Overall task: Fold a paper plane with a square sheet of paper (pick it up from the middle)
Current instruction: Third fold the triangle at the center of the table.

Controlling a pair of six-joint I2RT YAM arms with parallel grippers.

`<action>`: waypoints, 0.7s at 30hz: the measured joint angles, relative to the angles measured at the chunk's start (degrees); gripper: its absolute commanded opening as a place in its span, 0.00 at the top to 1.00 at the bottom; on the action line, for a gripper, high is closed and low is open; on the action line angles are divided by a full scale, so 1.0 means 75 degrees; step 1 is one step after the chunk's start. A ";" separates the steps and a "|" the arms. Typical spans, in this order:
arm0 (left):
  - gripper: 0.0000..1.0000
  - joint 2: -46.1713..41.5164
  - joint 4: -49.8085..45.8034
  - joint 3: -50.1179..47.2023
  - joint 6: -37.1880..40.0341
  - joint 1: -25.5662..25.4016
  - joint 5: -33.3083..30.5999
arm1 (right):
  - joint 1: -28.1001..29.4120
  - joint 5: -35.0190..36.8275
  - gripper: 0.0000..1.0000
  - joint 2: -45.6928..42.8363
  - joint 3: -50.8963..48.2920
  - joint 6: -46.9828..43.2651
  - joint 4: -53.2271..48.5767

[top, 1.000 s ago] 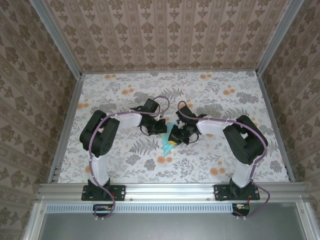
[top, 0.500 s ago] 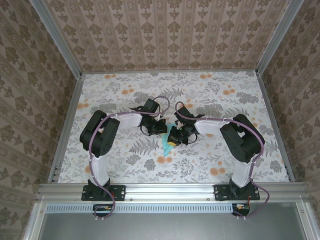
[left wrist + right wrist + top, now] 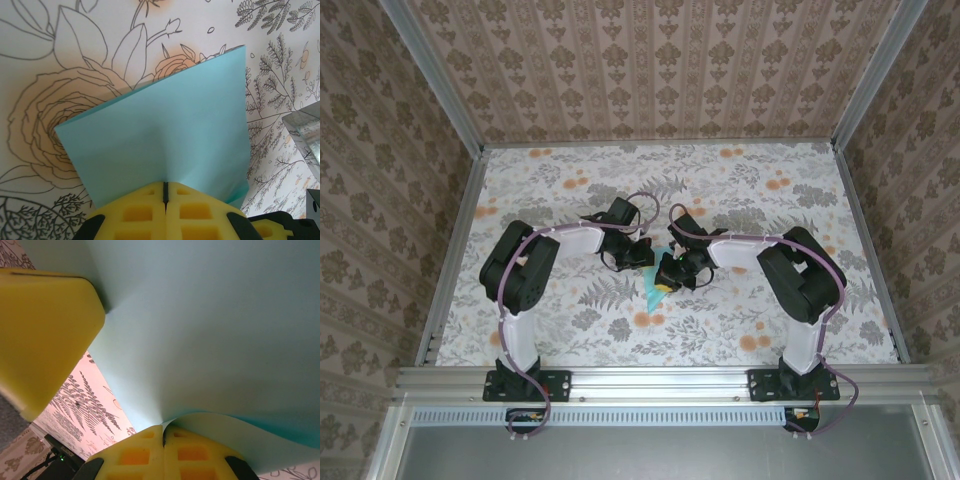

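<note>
Left gripper (image 3: pixel 164 196) has its yellow pads pressed together on the near edge of the square sheet of paper (image 3: pixel 165 130), which fans away from the fingers as a flat turquoise panel above the floral table (image 3: pixel 750 320). Right gripper (image 3: pixel 163 436) is clamped on the same sheet, pinching a curled lower edge while the paper rises across its camera. A yellow finger pad (image 3: pixel 45 335), apparently the left gripper's, sits just beside it.

From above, the 2 grippers meet almost nose to nose at mid-table. Only a pointed sliver of turquoise shows beneath and between them, its tip aimed toward the near edge and slightly left. The long axis appears to run from the grips toward that tip. Neither arm is nearer, since both have hold of the sheet.

Both arms flare their elbows outward and swing their forearms inward, with wrists tipped down over the paper. With 2 grips this close on thin paper, any pull apart would likely tear or crumple it, so the next fold seems to depend on moving them together.
</note>
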 measured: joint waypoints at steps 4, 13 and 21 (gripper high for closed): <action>0.98 0.0000 0.0000 0.0000 0.0000 -0.0003 0.0000 | 0.0006 0.0000 0.95 0.0035 0.0050 -0.0085 -0.0017; 0.98 0.0003 0.0000 0.0000 0.0000 0.0000 0.0000 | 0.0006 -0.0055 0.95 0.0087 0.0087 -0.0213 -0.0023; 0.98 0.0003 0.0003 0.0000 0.0000 -0.0003 0.0000 | 0.0009 -0.0082 0.95 0.0105 0.0105 -0.0379 -0.0032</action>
